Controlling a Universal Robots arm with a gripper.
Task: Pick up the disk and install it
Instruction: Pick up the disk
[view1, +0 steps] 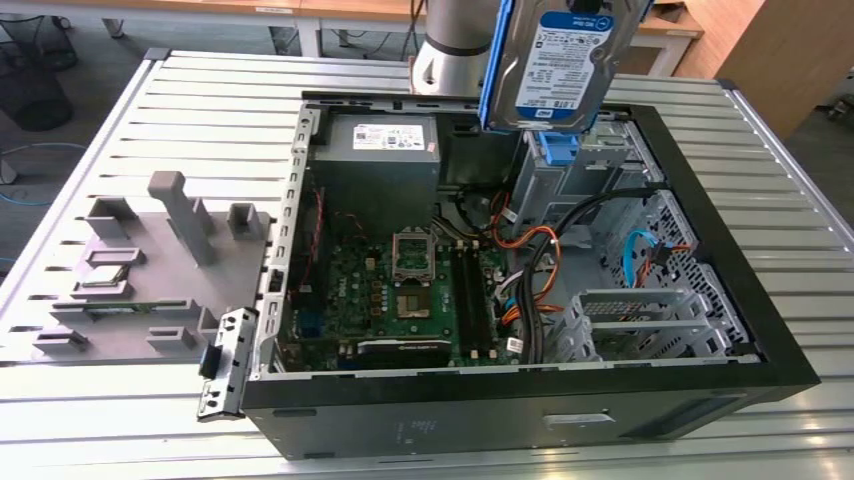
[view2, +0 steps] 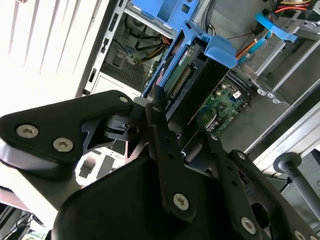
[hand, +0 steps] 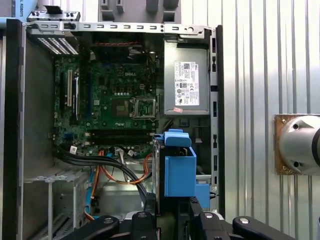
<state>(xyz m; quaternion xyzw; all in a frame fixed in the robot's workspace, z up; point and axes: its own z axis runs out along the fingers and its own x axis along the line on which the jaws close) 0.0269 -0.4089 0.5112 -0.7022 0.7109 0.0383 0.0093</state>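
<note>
disk (view1: 561, 70) in hand (view2: 182, 119), label (view1: 571, 48) in exterior view

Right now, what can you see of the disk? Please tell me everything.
The disk is a flat silver metal drive with a white-and-blue label, framed by a blue plastic bracket. It hangs upright over the open computer case, its lower edge near the blue drive bay, clamped in the hand.

Top of disk (view1: 558, 70) cut off @ exterior view's edge.
</note>
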